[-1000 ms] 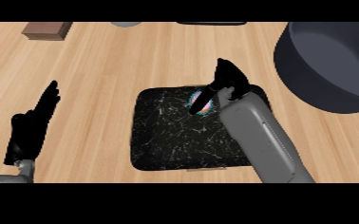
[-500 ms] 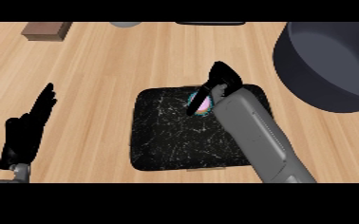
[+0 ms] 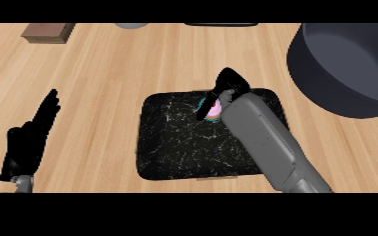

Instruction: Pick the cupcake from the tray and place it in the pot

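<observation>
— Cupcake [image 3: 214, 111] position?
— On the black tray [image 3: 177, 140], upper right part. My right hand [image 3: 226, 91] curls round it to lift toward the dark pot [image 3: 339, 70].
— Left hand [image 3: 29, 137]?
— Resting, fingers straight, at the left edge.

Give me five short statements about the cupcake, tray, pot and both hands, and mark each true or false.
1. The cupcake is inside the pot. False: it is over the tray.
2. The right hand is at the cupcake. True.
3. The left hand rests open near the view's left edge. True.
4. The tray is white. False: it is black with pale speckles.
5. The pot stands left of the tray. False: it stands at the upper right.
</observation>
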